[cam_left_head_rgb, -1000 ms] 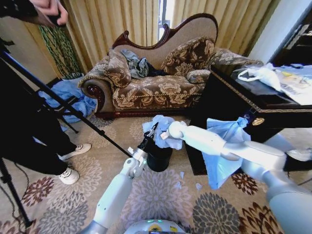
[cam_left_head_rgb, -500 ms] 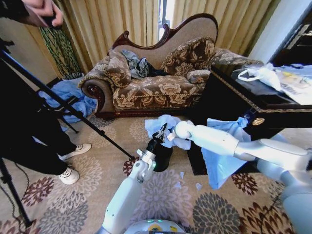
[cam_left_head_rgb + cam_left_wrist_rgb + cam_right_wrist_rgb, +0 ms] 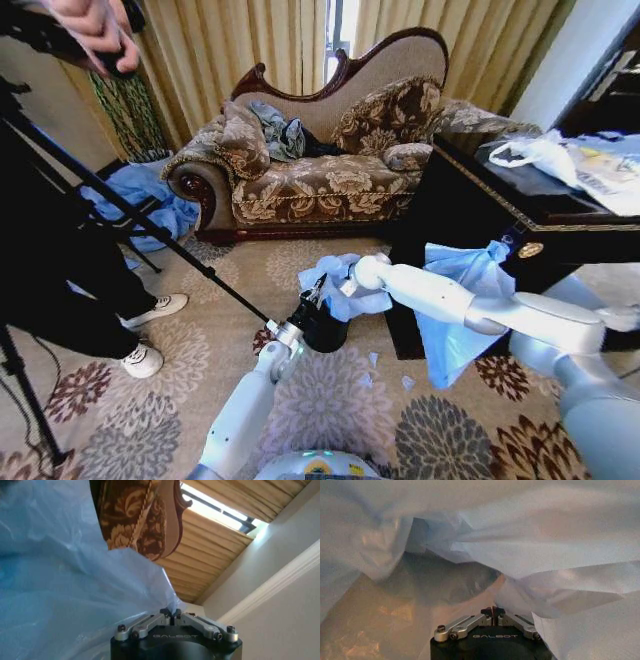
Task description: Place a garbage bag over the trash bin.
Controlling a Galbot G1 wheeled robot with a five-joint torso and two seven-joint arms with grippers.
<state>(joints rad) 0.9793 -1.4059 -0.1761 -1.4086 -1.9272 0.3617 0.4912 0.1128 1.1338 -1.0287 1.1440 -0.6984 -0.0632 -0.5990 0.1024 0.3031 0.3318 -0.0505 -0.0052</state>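
Garbage bag [image 3: 345,285] lies bunched over the far rim of the trash bin [image 3: 322,328] on the carpet. Left gripper [image 3: 316,291] and right gripper [image 3: 350,287] each pinch its film, jaws closed. Risk: uneven pull may tear the film or tip the bin.

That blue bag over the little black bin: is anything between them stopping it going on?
Nothing visible. The garbage bag, pinched by the left hand and right hand, hangs right at the trash bin.

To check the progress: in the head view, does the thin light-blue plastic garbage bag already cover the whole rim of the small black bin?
No; the thin light-blue plastic garbage bag is bunched at one side of the small black bin, whose near rim is bare.
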